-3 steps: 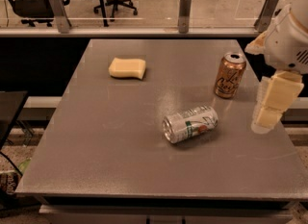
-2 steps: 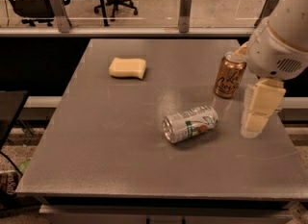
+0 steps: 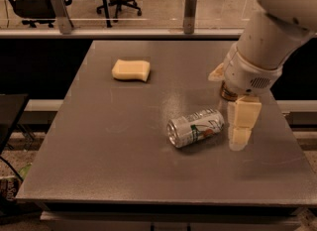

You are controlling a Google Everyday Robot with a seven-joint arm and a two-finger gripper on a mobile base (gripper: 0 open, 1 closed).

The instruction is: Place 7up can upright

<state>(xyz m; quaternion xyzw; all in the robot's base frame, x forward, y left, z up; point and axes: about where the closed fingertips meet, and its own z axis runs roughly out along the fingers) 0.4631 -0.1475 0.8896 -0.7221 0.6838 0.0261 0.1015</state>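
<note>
7up can [image 3: 195, 127] lies sideways; gripper [image 3: 239, 138] just right, opening unreadable; centre over its middle before closing.

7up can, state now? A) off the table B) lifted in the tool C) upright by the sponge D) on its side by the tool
D: the 7up can lies on its side on the table, with the tool hanging just to its right.

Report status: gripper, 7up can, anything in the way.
Gripper low over table, just right of 7up can. Can on its side, not gripped. Copper can close behind gripper, mostly hidden.
</note>
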